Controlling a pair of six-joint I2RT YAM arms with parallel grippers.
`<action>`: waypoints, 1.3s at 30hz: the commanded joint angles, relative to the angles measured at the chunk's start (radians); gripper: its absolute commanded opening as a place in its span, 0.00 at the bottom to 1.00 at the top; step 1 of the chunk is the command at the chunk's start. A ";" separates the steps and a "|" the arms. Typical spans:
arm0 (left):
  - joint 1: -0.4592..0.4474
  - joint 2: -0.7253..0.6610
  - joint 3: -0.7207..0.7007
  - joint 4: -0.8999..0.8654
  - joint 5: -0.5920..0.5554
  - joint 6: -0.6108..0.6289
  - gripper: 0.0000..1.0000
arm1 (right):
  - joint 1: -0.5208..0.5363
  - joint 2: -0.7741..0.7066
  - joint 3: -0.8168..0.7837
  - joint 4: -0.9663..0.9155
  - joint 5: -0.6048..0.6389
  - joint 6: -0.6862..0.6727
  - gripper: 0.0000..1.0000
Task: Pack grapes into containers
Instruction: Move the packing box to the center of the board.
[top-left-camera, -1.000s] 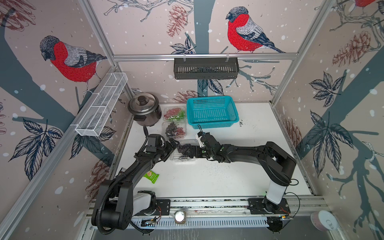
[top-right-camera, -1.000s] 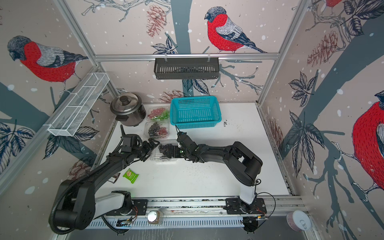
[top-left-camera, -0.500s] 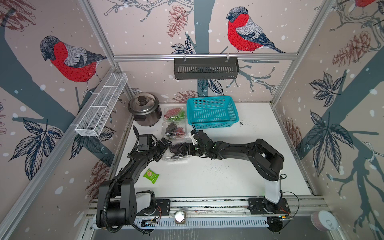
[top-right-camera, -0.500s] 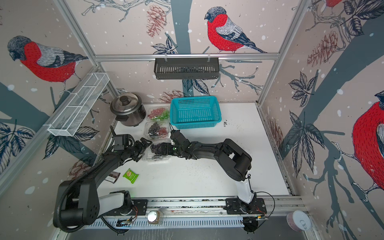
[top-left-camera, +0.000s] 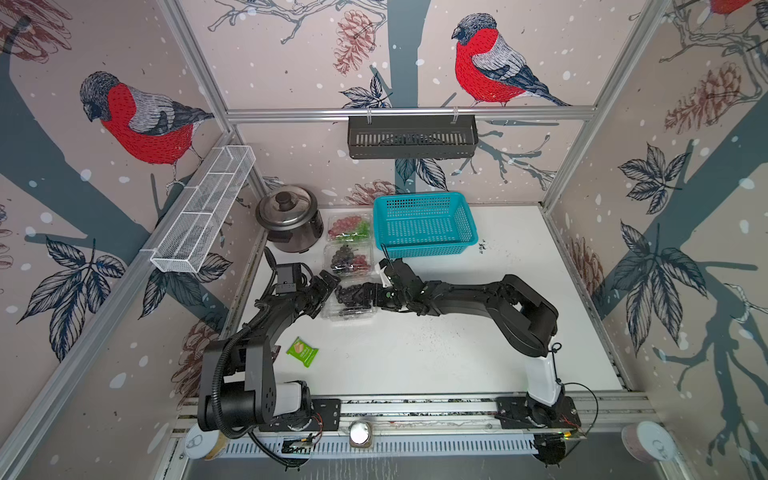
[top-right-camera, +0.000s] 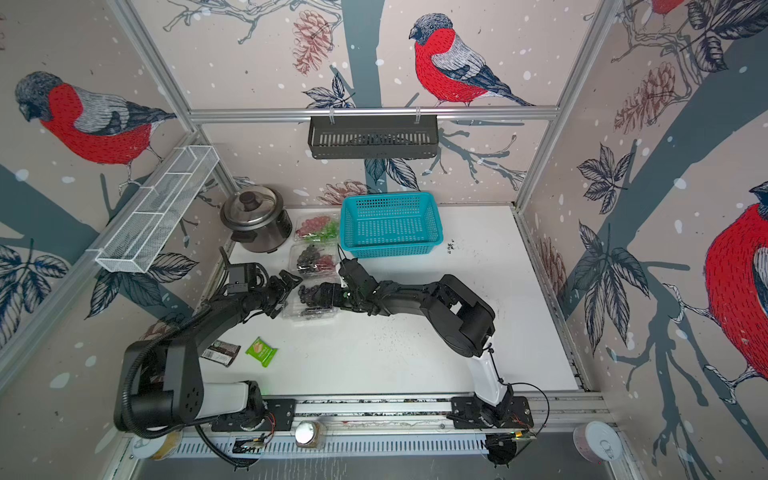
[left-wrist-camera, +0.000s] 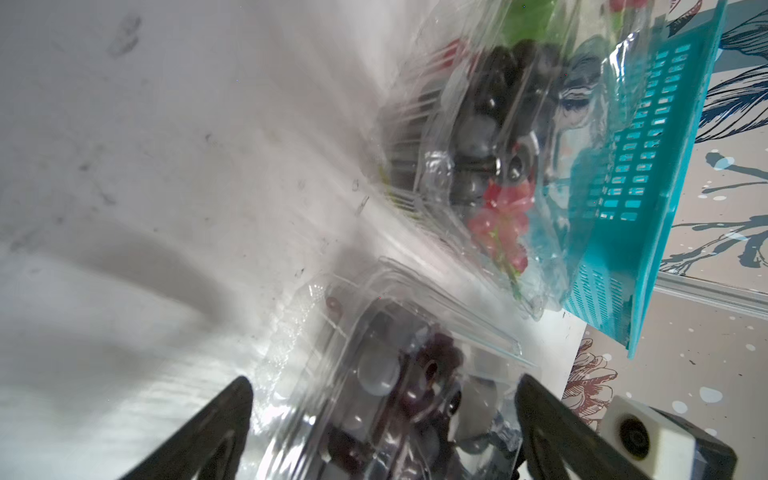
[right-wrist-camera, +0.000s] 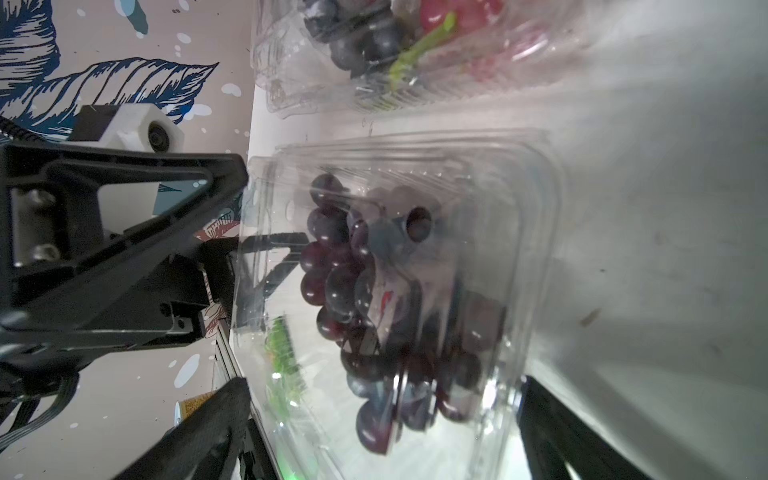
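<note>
White table (top-left-camera: 415, 353): dark grapes (right-wrist-camera: 332, 266) in clear container (right-wrist-camera: 536, 208); left gripper (left-wrist-camera: 384, 380), right gripper (right-wrist-camera: 382, 384) both wide.

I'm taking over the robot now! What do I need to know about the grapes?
Left end effector: open, beside the nearest container.
Right end effector: open, straddling it from the opposite side.
Done: dark bunch inside nearest container; middle container and far container hold grapes too.
Teal basket shows no grapes.
Left: lid on the nearest one, unclear whether snapped shut.
</note>
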 joint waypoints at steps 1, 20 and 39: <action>0.003 0.020 0.024 0.042 0.028 -0.006 0.97 | -0.008 0.006 0.009 0.043 -0.013 0.027 1.00; 0.033 0.075 0.067 0.042 0.039 0.010 0.97 | -0.026 0.050 0.063 0.033 -0.047 0.035 1.00; 0.072 0.067 0.075 0.017 0.022 0.017 0.97 | -0.048 0.021 0.037 0.023 -0.041 0.012 1.00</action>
